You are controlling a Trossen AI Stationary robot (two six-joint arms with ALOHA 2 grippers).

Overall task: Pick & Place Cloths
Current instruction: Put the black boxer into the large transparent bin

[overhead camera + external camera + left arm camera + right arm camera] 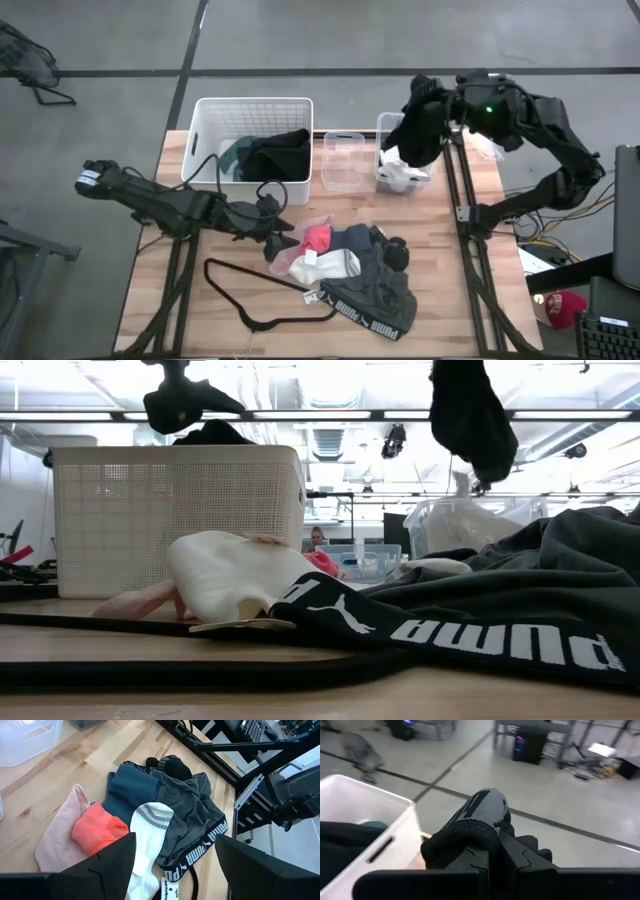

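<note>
The cloths lie heaped at the table's middle: pink [57,832], red [97,832], a white sock [150,827], teal [127,787] and grey shorts with a lettered black waistband [192,820]. My left gripper [175,852] hovers open at the heap's left side [268,222], touching nothing. My right gripper [447,110] is raised at the far right, shut on a black cloth [418,130] that hangs over a clear bin [400,165]. More teal and black cloth [270,155] lies in the white basket [205,125]. My right gripper pinches the black cloth between its two shut fingers [512,857], which reach in from the table's right side, slanting slightly down. A bunched black fold with a grey knit patch [482,807] stands just past the fingertips. The rest [470,420] hangs slack below, clear of the table.
A thin black wire hanger [255,300] lies near the front edge, left of the shorts. Two clear bins [343,160] stand right of the basket; the right-hand one holds white cloth [398,172]. Bare wood lies at the front left.
</note>
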